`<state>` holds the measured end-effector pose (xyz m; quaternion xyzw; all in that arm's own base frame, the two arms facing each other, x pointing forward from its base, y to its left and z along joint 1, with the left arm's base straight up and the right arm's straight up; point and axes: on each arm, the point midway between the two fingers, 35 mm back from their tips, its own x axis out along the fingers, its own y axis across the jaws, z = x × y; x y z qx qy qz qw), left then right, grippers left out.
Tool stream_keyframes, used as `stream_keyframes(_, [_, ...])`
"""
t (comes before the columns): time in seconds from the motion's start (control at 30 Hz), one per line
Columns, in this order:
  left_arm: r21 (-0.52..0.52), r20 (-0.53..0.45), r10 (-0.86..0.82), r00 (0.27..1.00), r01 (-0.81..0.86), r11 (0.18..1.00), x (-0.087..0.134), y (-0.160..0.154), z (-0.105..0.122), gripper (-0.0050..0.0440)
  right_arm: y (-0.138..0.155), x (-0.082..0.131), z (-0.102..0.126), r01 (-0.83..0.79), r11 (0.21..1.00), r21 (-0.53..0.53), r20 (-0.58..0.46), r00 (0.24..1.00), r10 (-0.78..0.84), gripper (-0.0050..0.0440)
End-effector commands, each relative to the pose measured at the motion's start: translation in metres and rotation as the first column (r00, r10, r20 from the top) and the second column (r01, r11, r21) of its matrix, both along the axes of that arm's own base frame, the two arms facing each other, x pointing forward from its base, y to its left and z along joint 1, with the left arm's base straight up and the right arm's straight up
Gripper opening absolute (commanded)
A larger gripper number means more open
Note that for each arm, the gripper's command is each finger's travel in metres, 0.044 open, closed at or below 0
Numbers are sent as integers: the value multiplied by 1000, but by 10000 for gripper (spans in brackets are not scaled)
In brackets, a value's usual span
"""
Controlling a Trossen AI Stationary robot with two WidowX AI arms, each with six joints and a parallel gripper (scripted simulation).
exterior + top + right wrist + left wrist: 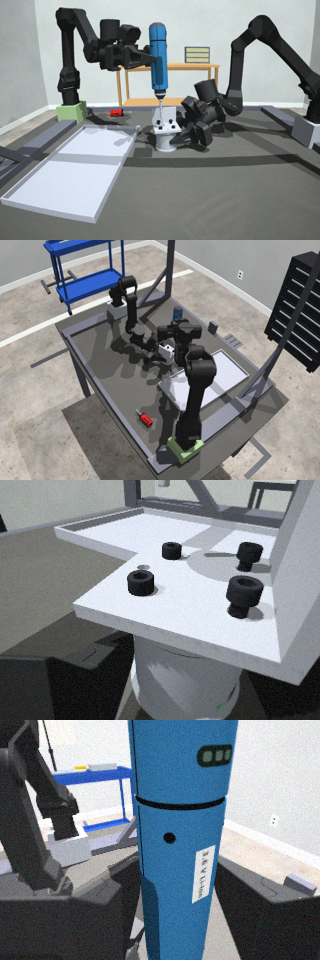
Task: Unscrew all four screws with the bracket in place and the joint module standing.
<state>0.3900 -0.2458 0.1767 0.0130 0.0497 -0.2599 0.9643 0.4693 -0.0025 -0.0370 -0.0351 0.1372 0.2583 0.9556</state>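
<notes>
Blue and standing almost straight up, the electric screwdriver point(177, 313) point(158, 64) point(175, 840) is held by the half-open left gripper point(178, 320) point(153, 59) point(176, 863), tip just above the four screws point(168, 347) point(160, 127) point(140, 583), while the right gripper point(164, 354) point(166, 141) point(187, 634), over half open, maybe grips the joint module point(169, 359) point(163, 141) point(185, 685); I can't tell.

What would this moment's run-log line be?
left gripper: holding screwdriver | right gripper: around joint module | screws: four in bracket

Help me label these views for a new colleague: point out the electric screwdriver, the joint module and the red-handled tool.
Electric screwdriver point(177, 314) point(157, 46) point(180, 865): top, exterior, left wrist; blue barrel.
Joint module point(169, 359) point(165, 141) point(185, 680): top, exterior, right wrist; cylindrical side.
Red-handled tool point(146, 420) point(116, 112): top, exterior; handle.
</notes>
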Motion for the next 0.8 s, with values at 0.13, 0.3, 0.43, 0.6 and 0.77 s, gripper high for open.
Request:
stream_keyframes(0.13, [-37, 53, 15, 998, -13, 999, 3, 4, 30, 162, -1, 5, 12, -3, 1000, -6, 32, 999, 3, 241])
stream_keyframes(0.3, [-37, 53, 15, 998, -13, 999, 3, 4, 30, 162, -1, 5, 12, -3, 1000, -6, 32, 999, 3, 241])
stream_keyframes(0.43, [-20, 28, 14, 1000, -14, 1000, 0, 4, 14, 162, -1, 5, 12, -3, 1000, -6, 32, 999, 3, 241])
stream_keyframes(0.6, [-14, 17, 11, 1000, -11, 1000, -2, 1, -2, 162, -1, 5, 12, -3, 1000, -6, 32, 999, 3, 241])
stream_keyframes(0.77, [-27, 37, 11, 999, -10, 1000, -1, 0, 8, 162, -1, 5, 12, -3, 1000, -6, 32, 999, 3, 241])
